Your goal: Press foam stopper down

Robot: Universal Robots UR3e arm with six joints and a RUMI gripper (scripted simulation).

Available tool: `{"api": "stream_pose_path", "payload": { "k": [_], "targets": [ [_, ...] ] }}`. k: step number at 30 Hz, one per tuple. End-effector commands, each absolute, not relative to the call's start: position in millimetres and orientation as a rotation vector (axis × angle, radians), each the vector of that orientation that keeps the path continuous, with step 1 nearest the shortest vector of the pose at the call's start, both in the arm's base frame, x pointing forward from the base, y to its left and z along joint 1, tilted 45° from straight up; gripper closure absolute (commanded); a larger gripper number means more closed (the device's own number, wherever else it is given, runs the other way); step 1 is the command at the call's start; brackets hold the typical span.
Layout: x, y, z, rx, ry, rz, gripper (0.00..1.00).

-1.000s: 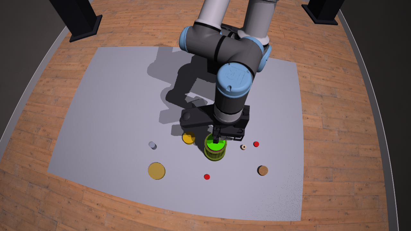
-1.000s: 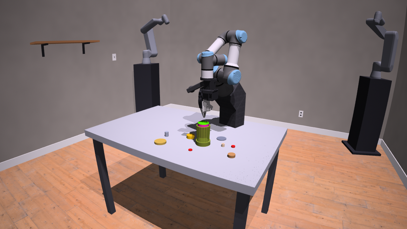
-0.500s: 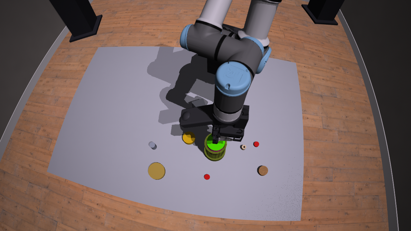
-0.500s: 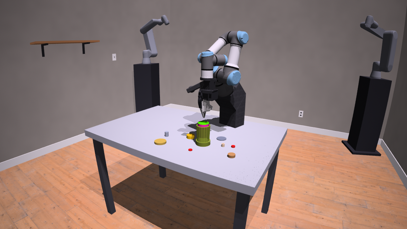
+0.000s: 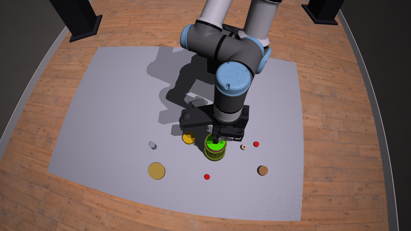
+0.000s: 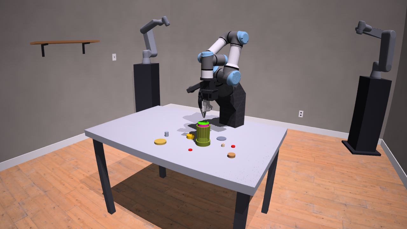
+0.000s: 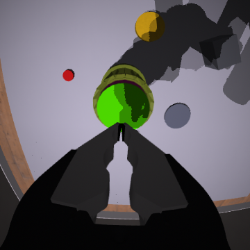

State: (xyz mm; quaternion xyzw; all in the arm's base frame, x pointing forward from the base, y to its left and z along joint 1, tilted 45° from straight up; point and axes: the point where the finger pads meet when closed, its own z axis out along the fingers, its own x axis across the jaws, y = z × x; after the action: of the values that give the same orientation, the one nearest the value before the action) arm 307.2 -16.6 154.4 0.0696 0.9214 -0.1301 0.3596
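An olive ribbed jar stands upright near the middle of the grey table. A bright green foam stopper sits in its mouth, with a magenta band below it, and stands a little proud of the rim. It also shows in the wrist view. My gripper is shut and empty. It points straight down, a short way above the stopper and apart from it. In the wrist view its tips lie over the stopper's near edge.
Small things lie around the jar: a yellow knob, a grey disc, a small grey cylinder, a large yellow disc, two red dots, a beige bead, a brown disc.
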Motion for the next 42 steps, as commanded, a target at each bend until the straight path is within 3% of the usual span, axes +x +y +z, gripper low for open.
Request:
{"api": "stream_pose_path", "payload": {
  "k": [1, 42],
  "targets": [
    [307, -17, 154, 0.179, 2.376, -0.335, 1.0],
    [323, -26, 134, 0.179, 2.377, -0.334, 1.0]
  ]
}}
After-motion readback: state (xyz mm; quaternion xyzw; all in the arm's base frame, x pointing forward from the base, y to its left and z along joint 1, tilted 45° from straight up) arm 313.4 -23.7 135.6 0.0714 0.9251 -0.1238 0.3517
